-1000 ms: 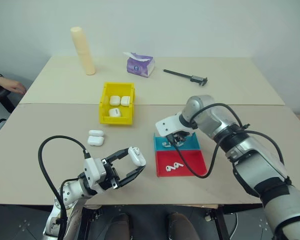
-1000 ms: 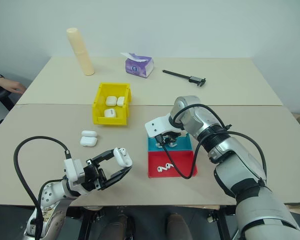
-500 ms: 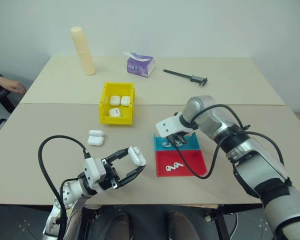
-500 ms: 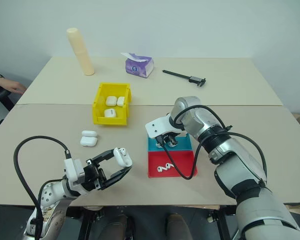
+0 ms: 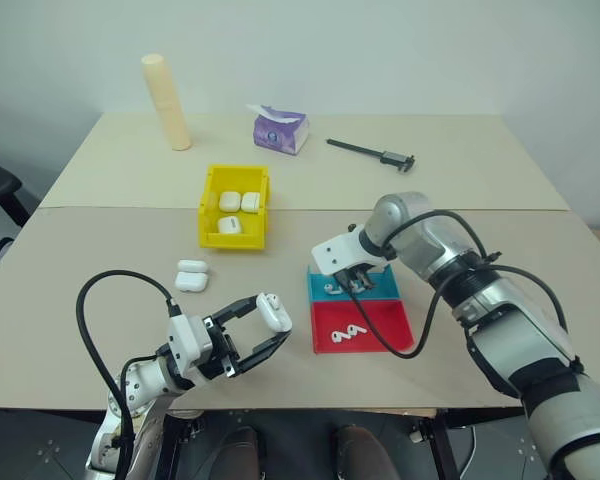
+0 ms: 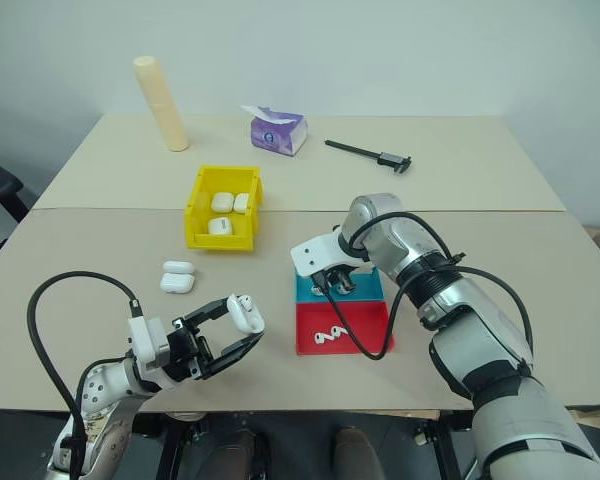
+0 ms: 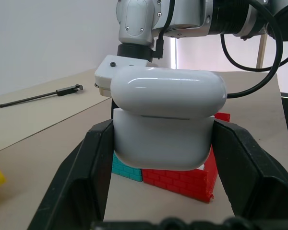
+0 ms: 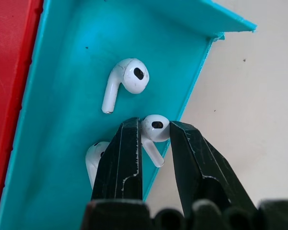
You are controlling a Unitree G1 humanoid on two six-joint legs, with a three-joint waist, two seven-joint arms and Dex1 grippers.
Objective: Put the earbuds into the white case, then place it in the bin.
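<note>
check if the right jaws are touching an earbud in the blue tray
Touching. The right wrist view shows the right gripper with both jaws pressed against the head of one earbud at the blue tray's edge.

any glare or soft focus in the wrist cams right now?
Left wrist view: a soft highlight runs along the lid of the white case; the tray behind it is soft. Right wrist view: the earbud between the fingers is sharp, with little glare; the finger bases blur.
</note>
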